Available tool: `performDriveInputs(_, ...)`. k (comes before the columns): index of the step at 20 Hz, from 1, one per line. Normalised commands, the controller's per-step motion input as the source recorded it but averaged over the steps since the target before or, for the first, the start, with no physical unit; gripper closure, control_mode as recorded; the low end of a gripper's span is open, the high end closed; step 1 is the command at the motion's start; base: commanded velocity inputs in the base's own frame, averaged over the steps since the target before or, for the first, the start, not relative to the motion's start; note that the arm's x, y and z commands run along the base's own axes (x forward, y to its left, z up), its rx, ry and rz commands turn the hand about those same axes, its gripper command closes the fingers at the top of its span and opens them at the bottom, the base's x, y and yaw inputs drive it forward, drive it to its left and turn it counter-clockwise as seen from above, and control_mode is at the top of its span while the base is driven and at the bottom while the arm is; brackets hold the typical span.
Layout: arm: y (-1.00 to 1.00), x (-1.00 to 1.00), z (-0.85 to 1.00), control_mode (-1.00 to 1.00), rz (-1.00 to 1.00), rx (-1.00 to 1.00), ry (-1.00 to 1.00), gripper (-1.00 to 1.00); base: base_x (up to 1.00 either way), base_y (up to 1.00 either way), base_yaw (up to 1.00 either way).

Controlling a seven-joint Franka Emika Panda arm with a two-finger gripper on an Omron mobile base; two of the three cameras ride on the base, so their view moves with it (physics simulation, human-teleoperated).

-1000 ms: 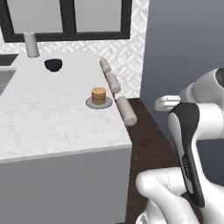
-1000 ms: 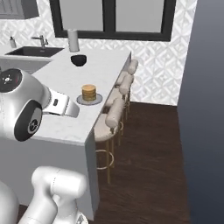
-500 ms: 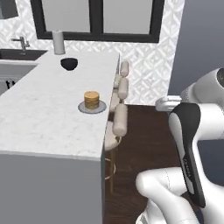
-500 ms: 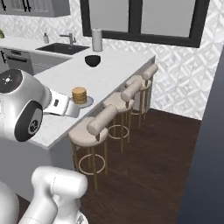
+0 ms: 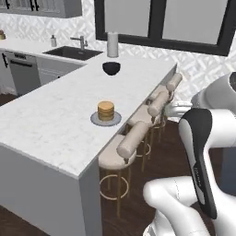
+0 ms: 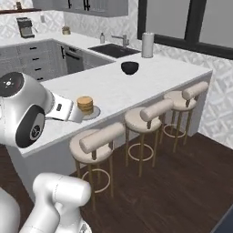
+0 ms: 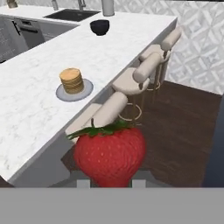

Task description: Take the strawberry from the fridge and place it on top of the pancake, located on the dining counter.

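Now strawberry upright, leafy cap up

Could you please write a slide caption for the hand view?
Strawberry held in the gripper, facing the pancake on the dining counter.

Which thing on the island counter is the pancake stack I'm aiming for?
Start at the dining counter, the big white marble island with three stools along its near side. Close to that stool-side edge sits a round grey plate, and on it the pancake, a small tan-brown stack. The only other things on that top, a small black bowl and a pale cylinder, stand farther back toward the windows.
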Motion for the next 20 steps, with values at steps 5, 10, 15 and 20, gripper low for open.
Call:
performDriveInputs(5, 0.00, 0.00, 0.00, 1.00, 0.00, 0.00, 0.00, 1.00, 0.42, -0.97, 0.69)
performDriveInputs(10, 0.00, 0.00, 0.00, 1.00, 0.00, 0.00, 0.00, 1.00, 0.26, -0.88, 0.73)
performDriveInputs(15, 0.00, 0.00, 0.00, 1.00, 0.00, 0.00, 0.00, 1.00, 0.05, -0.86, 0.74)
performDriveInputs(20, 0.00, 0.00, 0.00, 1.00, 0.00, 0.00, 0.00, 1.00, -0.05, -1.00, 0.55)
